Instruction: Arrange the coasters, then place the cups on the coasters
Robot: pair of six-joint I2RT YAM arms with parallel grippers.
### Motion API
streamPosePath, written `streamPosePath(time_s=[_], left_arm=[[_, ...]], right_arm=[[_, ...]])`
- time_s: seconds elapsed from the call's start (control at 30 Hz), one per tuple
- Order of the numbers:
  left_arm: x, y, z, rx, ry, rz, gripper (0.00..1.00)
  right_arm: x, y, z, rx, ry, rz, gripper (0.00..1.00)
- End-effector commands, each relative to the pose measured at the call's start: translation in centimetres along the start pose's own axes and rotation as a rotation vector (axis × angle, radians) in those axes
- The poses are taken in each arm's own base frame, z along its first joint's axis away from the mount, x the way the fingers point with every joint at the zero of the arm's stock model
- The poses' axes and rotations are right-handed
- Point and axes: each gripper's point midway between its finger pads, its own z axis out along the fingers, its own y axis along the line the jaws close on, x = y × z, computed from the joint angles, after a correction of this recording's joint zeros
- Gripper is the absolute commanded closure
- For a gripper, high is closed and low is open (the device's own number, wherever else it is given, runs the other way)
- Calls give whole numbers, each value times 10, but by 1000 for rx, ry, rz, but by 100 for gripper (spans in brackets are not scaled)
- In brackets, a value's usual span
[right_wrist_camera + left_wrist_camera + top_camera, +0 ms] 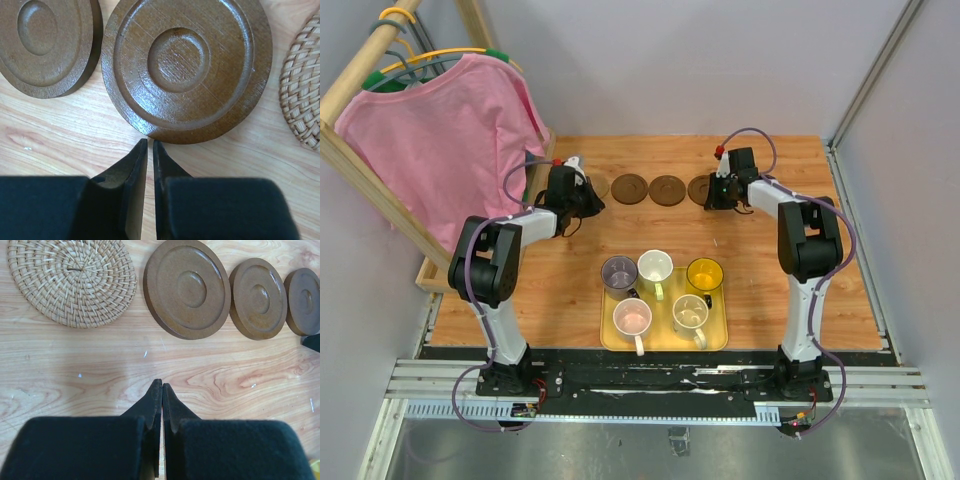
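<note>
There are five cups (655,266), one yellow tray (665,346), three brown wooden coasters (187,288) and two woven coasters (72,280).

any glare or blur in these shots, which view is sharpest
Top view: even soft light, sharp throughout, only faint shadows on the table. Left wrist view: woven coaster crisp, left tool soft-edged close to the lens. Right wrist view: mild sheen on the brown coaster, right tool likewise blurred.
</note>
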Motion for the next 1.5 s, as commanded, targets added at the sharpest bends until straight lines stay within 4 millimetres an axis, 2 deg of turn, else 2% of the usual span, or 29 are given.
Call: streamPosePath(time_s=[0.0, 0.17, 0.33, 0.4, 0.53, 0.67, 0.83, 0.9, 1.03, 1.2, 1.47], left_arm=[[-8, -1, -4, 3, -25, 8, 99], [-6, -2, -3, 16, -16, 5, 99], [-12, -6, -7, 22, -32, 12, 99], [-16, -8, -10, 28, -43, 15, 99], [-23, -13, -16, 37, -60, 22, 100], [-26, -15, -22, 43, -81, 29, 99], [-27, -11, -28, 23, -103, 43, 100], [-29, -9, -31, 10, -114, 48, 100], [-31, -6, -34, -9, -133, 56, 99], [-33, -2, -37, -25, -159, 57, 99], [-24, 0, -32, -20, -135, 51, 99]], right_arm=[[16, -17, 6, 34, 58, 28, 89], [9, -15, -2, 31, 49, 16, 90], [1, -6, -35, 27, 4, -13, 89], [-15, 1, -59, 35, -53, -36, 89], [-40, 4, -91, 52, -139, -47, 88], [-64, -19, -106, 112, -195, -17, 87], [-80, -61, -94, 166, -174, 49, 89], [-80, -78, -79, 177, -152, 72, 89], [-77, -97, -58, 183, -127, 95, 90], [-82, -110, -48, 192, -130, 89, 90], [-90, -118, -39, 194, -142, 76, 89]])
